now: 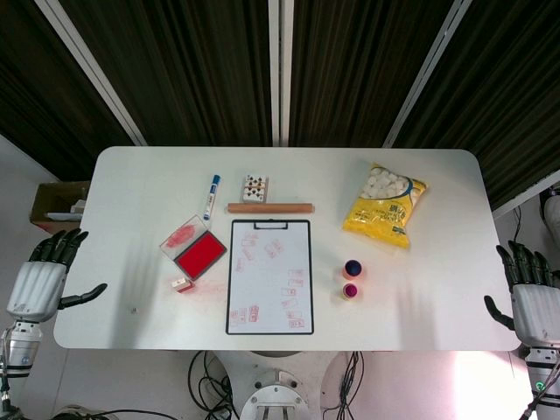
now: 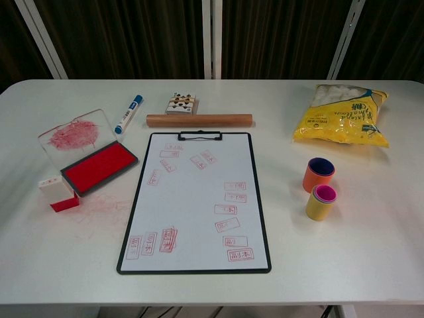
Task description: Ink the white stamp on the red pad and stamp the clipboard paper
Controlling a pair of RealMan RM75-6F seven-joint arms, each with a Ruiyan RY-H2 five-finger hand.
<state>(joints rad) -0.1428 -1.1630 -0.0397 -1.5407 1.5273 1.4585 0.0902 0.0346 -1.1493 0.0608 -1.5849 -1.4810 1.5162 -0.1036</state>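
The white stamp (image 2: pixel 58 193) with a red base stands on the table at the front corner of the red ink pad (image 2: pixel 99 166), whose clear lid lies open behind it. The same stamp (image 1: pixel 181 284) and pad (image 1: pixel 200 254) show in the head view. Right of the pad lies the clipboard (image 2: pixel 199 202) with paper bearing several red stamp marks; the clipboard (image 1: pixel 270 276) sits mid-table. My left hand (image 1: pixel 44 276) hangs off the table's left edge, fingers apart, holding nothing. My right hand (image 1: pixel 529 293) hangs off the right edge, likewise spread and empty. Neither hand shows in the chest view.
A blue marker (image 2: pixel 128 114), a wooden rod (image 2: pixel 199 120) and a small patterned block (image 2: pixel 181 103) lie behind the clipboard. A yellow snack bag (image 2: pixel 344 124) sits at the back right. Two small cups (image 2: pixel 319 187) stand right of the clipboard. A cardboard box (image 1: pixel 54 205) sits beyond the left edge.
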